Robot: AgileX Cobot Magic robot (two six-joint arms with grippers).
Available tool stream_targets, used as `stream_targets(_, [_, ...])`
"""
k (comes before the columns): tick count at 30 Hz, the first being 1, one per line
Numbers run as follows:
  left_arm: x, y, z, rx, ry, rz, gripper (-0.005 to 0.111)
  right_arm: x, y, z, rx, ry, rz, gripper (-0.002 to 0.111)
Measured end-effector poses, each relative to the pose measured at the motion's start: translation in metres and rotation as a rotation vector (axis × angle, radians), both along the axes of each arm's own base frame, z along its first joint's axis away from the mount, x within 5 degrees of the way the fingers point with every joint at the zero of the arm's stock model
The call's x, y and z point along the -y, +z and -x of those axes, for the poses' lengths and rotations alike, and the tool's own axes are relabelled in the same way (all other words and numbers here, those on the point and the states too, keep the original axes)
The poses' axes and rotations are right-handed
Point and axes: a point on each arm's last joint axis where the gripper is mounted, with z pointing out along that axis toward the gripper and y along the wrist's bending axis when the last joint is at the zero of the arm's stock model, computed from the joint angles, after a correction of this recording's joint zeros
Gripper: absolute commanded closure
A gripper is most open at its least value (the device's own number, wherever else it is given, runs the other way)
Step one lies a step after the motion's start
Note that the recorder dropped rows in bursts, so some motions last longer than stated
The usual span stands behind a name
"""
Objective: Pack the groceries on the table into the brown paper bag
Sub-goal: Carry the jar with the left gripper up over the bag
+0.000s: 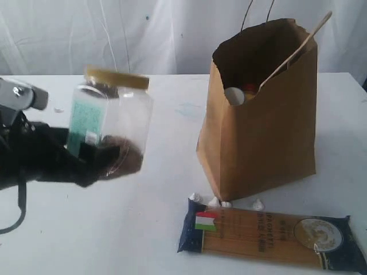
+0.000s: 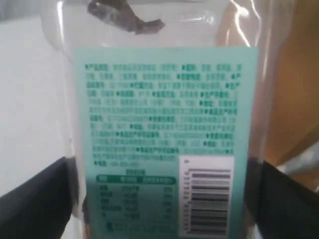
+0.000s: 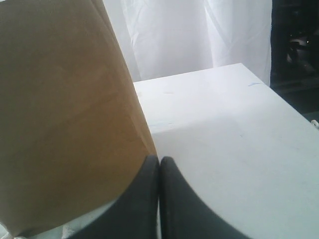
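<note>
Though exterior shows jar (image 1: 114, 109) whole, wrist shows barcode (image 2: 209, 201)

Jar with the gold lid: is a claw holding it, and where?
Yes. The left claw grips the jar low on its body, a finger on each side. The right claw is shut on nothing.

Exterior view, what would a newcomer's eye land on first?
The gold-lidded clear jar, held tilted at the left by the left gripper. Next, the tall brown paper bag standing open at the right, with the long spaghetti packet lying flat on the table in front of it.
</note>
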Motion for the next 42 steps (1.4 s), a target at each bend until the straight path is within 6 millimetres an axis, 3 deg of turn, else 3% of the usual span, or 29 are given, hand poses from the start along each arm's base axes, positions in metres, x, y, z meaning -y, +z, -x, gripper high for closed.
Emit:
stream_targets(3, [0.003, 0.056, 0.003, 0.201, -0.034, 0.159, 0.107, 0.000, 0.000, 0.000, 0.000, 0.000, 0.000, 0.108])
stream_targets(6, [0.013, 0.133, 0.007, 0.472, -0.159, 0.328, 0.107, 0.000, 0.000, 0.000, 0.000, 0.000, 0.000, 0.108])
stream_targets(9, [0.027, 0.178, 0.000, 0.550, -0.254, 0.393, 0.107, 0.000, 0.000, 0.000, 0.000, 0.000, 0.000, 0.108])
stream_targets(11, [0.040, 0.192, -0.013, 0.539, -0.303, 0.421, 0.107, 0.000, 0.000, 0.000, 0.000, 0.000, 0.000, 0.108])
stream_targets(15, [0.091, 0.191, -0.033, 0.479, -0.375, 0.349, 0.107, 0.000, 0.000, 0.000, 0.000, 0.000, 0.000, 0.108])
stream_targets(18, [0.129, 0.175, -0.043, 0.446, -0.345, 0.181, 0.107, 0.000, 0.000, 0.000, 0.000, 0.000, 0.000, 0.108])
stream_targets(22, [0.156, 0.159, -0.050, 0.430, -0.341, 0.074, 0.107, 0.000, 0.000, 0.000, 0.000, 0.000, 0.000, 0.108])
stream_targets(29, [0.177, 0.131, -0.068, 0.383, -0.333, -0.013, 0.107, 0.000, 0.000, 0.000, 0.000, 0.000, 0.000, 0.108])
stream_targets(42, [0.198, 0.112, -0.085, 0.428, -0.373, -0.101, 0.107, 0.000, 0.000, 0.000, 0.000, 0.000, 0.000, 0.108])
